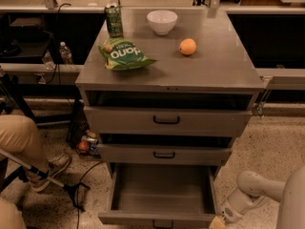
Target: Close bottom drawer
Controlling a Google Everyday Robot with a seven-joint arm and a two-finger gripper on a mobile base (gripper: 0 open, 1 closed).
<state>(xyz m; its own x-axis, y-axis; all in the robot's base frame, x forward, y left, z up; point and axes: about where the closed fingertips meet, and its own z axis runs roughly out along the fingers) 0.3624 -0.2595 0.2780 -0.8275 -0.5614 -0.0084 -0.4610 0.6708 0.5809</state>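
Observation:
The bottom drawer [162, 190] of the grey metal cabinet stands pulled far out, its plain box interior empty, its small black handle [159, 223] at the frame's lower edge. The top drawer [167, 120] and middle drawer [164, 154] above it are nearly shut. My white arm comes in from the lower right, and the gripper [220, 221] sits low at the right front corner of the bottom drawer, partly cut off by the frame's edge.
On the cabinet top [214, 66] are a green chip bag [123, 55], a green can [114, 20], a white bowl [162, 22] and an orange [188, 46]. A person's leg and shoe [33, 149] and cables are on the floor at the left.

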